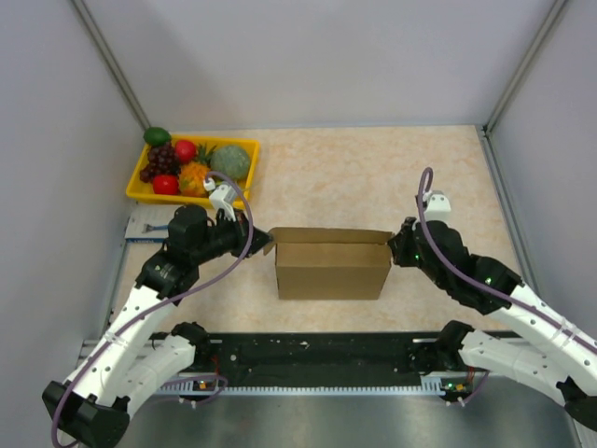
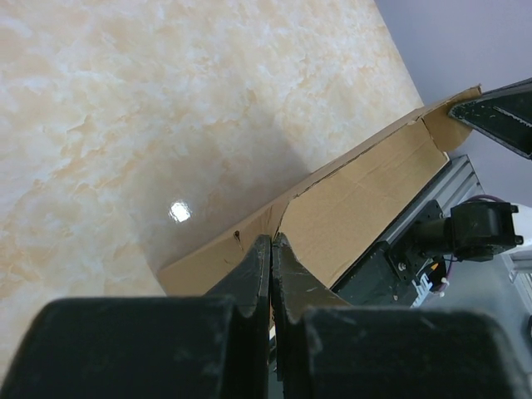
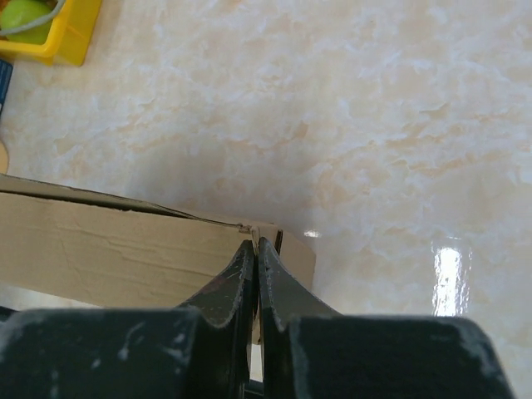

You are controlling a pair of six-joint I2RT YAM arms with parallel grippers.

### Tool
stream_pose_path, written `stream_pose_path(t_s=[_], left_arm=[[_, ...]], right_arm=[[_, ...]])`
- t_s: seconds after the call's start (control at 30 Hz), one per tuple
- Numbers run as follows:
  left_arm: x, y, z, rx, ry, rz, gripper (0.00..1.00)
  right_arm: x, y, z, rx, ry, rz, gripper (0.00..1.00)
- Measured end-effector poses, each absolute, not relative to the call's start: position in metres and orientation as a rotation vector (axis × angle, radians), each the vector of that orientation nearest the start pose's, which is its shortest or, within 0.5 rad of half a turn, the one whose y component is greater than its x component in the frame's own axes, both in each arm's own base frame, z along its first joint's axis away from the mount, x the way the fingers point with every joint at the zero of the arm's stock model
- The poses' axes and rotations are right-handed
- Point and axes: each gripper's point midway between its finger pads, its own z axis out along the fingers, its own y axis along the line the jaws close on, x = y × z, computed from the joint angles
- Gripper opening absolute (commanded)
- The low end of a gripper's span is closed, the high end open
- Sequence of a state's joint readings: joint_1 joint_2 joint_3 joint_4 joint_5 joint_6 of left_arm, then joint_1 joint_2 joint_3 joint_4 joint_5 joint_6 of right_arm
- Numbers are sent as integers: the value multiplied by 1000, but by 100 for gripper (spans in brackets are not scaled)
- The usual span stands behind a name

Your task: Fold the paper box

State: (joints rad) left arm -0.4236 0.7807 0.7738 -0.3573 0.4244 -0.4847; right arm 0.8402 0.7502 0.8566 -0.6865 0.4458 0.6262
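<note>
Glossy marbled table (image 1: 373, 168), rectangular matte brown cardboard paper box (image 1: 331, 271)

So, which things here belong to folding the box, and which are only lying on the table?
For the job:
- paper box
- left gripper, shut on the box's left end
- right gripper, shut on its right end

Just lying about:
- yellow tray holding fruit, far left
- blue-white packet beside the left arm
</note>
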Motion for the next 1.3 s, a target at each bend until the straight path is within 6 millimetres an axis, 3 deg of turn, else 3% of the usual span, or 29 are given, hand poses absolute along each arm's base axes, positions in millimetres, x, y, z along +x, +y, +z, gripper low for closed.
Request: stream_pose_path(t_s=[0.43, 0.77, 1.3], left_arm=[[216, -192, 238, 223, 2037, -973, 0], [216, -194, 238, 81, 2054, -968, 0], [216, -198, 234, -77, 2027, -850, 0]], right_arm=[[196, 154, 218, -186, 2115, 409, 0], [200, 155, 217, -38, 2068, 443, 0], [201, 157, 217, 35, 2056, 457, 0]])
